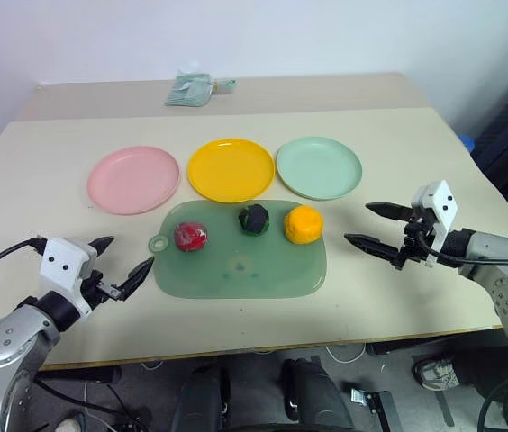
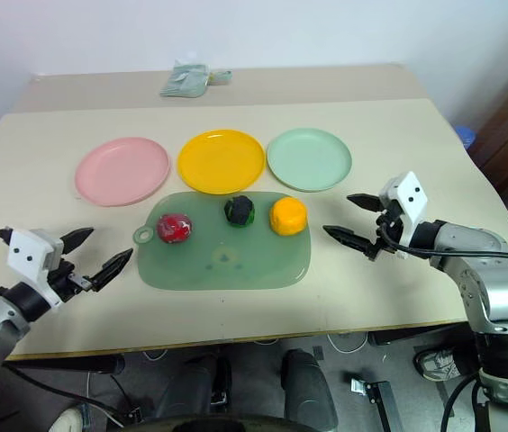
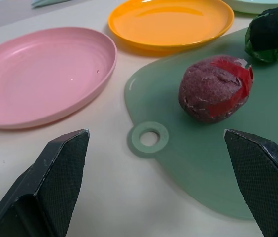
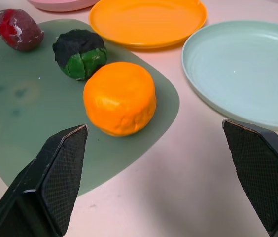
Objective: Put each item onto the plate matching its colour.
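Pale wall stands behind the beige bench (image 1: pixel 416 297). Left claw (image 1: pixel 119 261) is released and holds nothing, just beside the green mat (image 1: pixel 263 270) near its ring tab. Right claw (image 1: pixel 376 225) is also released, near the mat's other side.

On the mat lie the red item (image 1: pixel 190 236), the dark green item (image 1: pixel 254 219) and the orange item (image 1: pixel 303 224). Beyond wait the pink plate (image 1: pixel 133 179), yellow plate (image 1: pixel 231 168) and mint plate (image 1: pixel 319 166), all bare. A small bag (image 1: pixel 191 88) lies at the far edge.

I judge no item is sorted yet; the first grasp is still to come. Next, one claw must reach forward and clench around the nearest item.
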`<state>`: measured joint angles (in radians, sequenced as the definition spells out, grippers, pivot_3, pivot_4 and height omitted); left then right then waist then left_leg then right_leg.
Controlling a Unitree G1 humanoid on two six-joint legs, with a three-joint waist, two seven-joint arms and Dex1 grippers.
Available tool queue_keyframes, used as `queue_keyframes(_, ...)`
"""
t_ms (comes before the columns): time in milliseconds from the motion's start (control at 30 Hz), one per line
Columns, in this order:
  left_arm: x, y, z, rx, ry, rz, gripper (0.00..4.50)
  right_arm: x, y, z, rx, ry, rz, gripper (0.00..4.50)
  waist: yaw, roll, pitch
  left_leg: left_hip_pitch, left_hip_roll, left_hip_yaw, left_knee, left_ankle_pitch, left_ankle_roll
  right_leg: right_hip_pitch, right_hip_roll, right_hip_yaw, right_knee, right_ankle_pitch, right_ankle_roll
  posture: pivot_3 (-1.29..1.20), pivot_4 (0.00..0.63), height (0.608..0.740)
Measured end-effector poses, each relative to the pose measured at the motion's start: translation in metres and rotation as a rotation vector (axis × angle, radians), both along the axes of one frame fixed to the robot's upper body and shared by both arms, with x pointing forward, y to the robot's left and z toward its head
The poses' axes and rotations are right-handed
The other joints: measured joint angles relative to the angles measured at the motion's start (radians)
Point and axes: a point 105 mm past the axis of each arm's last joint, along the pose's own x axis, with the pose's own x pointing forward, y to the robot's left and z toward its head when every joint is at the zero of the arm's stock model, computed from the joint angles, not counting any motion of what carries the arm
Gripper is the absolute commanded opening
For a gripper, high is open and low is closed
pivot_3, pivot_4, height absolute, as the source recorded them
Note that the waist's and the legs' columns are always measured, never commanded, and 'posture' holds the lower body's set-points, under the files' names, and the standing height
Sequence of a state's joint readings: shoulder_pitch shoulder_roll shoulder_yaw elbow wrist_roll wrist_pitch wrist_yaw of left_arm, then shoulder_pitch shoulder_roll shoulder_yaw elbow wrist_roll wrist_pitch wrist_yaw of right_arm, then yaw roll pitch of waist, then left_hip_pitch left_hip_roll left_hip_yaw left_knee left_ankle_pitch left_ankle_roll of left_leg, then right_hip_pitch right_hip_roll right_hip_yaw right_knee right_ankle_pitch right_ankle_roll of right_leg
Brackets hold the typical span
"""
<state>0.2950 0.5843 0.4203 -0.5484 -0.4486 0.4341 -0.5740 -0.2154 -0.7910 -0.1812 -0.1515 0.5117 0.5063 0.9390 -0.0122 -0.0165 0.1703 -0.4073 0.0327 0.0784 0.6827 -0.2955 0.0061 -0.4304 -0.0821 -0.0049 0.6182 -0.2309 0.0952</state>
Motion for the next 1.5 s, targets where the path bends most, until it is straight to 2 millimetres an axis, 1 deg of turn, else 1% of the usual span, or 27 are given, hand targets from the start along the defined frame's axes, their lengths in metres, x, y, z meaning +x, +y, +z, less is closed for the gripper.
queue_keyframes(233,0.0,0.0,0.0,-0.012,-0.007,0.023,4.5,0.003,-0.004,-0.007,-0.014,0.0,0.007,4.45,0.001,0.0,0.0,0.0,0.0,0.0,0.0,0.0,0.0,0.0,0.0,0.0,0.0,0.0,0.0,0.0,0.15,0.74)
queue_keyframes(433,0.001,-0.002,-0.001,-0.021,-0.012,0.024,4.5,0.008,-0.007,-0.004,-0.017,-0.027,0.001,4.45,0.001,0.0,0.0,0.0,0.0,0.0,0.001,0.0,0.0,0.001,0.001,0.0,0.0,0.0,0.0,0.0,0.15,0.74)
queue_keyframes(600,0.005,-0.005,0.003,-0.027,-0.029,0.014,4.5,0.011,-0.008,-0.007,-0.021,-0.041,-0.012,4.45,0.001,0.0,0.0,0.0,0.0,0.0,0.001,0.0,0.0,0.001,0.001,0.0,0.0,0.0,0.0,0.0,0.15,0.74)
queue_keyframes(733,0.011,-0.009,-0.003,-0.051,-0.024,-0.013,4.5,0.011,-0.007,-0.007,-0.019,-0.059,-0.012,4.45,0.001,0.0,0.0,0.001,-0.001,0.0,0.001,0.0,0.0,0.001,0.001,0.0,0.0,0.0,0.0,0.0,0.15,0.74)
queue_keyframes(800,0.015,-0.007,-0.004,-0.057,-0.025,-0.015,4.5,0.008,-0.009,-0.01,-0.015,-0.049,-0.021,4.45,0.003,0.0,0.0,0.001,-0.001,0.0,0.001,0.0,0.0,0.001,0.001,0.0,0.0,0.0,0.0,0.0,0.15,0.74)
queue_keyframes(867,0.022,-0.009,-0.001,-0.058,-0.031,-0.038,4.5,0.003,-0.009,-0.015,-0.008,-0.025,-0.026,4.45,0.007,0.0,0.0,0.001,-0.001,0.0,0.001,0.0,0.0,0.002,0.001,0.0,0.001,0.0,0.0,0.0,0.15,0.74)
queue_keyframes(933,0.028,-0.017,0.003,-0.054,-0.04,-0.088,4.5,-0.003,-0.004,-0.017,0.003,-0.014,-0.016,4.45,0.006,0.0,0.0,0.001,-0.001,0.0,0.001,0.0,0.0,0.002,0.001,0.0,0.001,0.0,0.001,0.0,0.15,0.74)
queue_keyframes(1033,0.034,-0.029,0.007,-0.05,-0.042,-0.161,4.5,-0.01,0.005,-0.014,0.02,-0.034,-0.005,4.45,0.001,0.0,0.0,0.001,-0.001,0.0,0.001,0.0,0.0,0.002,0.002,0.0,0.001,0.0,0.001,0.0,0.15,0.74)
queue_keyframes(1100,0.042,-0.039,0.009,-0.051,-0.04,-0.211,4.5,-0.016,0.011,-0.014,0.031,-0.035,0.003,4.45,0.002,0.0,0.0,0.001,-0.001,0.0,0.001,0.0,0.0,0.002,0.002,0.0,0.002,0.0,0.001,0.0,0.15,0.74)
queue_keyframes(1200,0.051,-0.057,0.018,-0.04,-0.054,-0.291,4.5,-0.023,0.026,-0.008,0.058,-0.051,0.045,4.45,0.003,0.0,0.0,0.001,-0.001,0.0,0.001,0.0,0.0,0.002,0.002,0.0,0.002,0.0,0.001,0.0,0.15,0.74)
queue_keyframes(1233,0.055,-0.06,0.019,-0.036,-0.056,-0.303,4.5,-0.025,0.032,-0.006,0.064,-0.055,0.058,4.45,0.002,0.0,0.0,0.001,-0.001,0.0,0.001,0.0,0.0,0.002,0.002,0.0,0.002,0.001,0.001,0.0,0.15,0.74)
queue_keyframes(1300,0.061,-0.063,0.017,-0.01,-0.043,-0.313,4.5,-0.029,0.043,-0.004,0.079,-0.052,0.087,4.45,0.0,0.0,0.0,0.002,-0.001,0.0,0.001,0.0,0.0,0.002,0.003,0.0,0.002,0.001,0.002,0.0,0.15,0.74)
queue_keyframes(1400,0.064,-0.065,0.009,0.005,-0.002,-0.324,4.5,-0.035,0.053,-0.005,0.079,-0.038,0.117,4.45,0.001,0.0,0.0,0.001,-0.001,0.0,0.001,0.0,0.0,0.002,0.003,0.0,0.002,0.001,0.002,0.0,0.15,0.74)
queue_keyframes(1500,0.067,-0.07,0.001,0.032,0.036,-0.348,4.5,-0.047,0.063,-0.006,0.058,-0.018,0.172,4.45,0.005,0.0,0.0,0.001,-0.001,0.0,0.001,0.0,0.0,0.002,0.002,0.0,0.002,0.001,0.001,0.0,0.15,0.74)
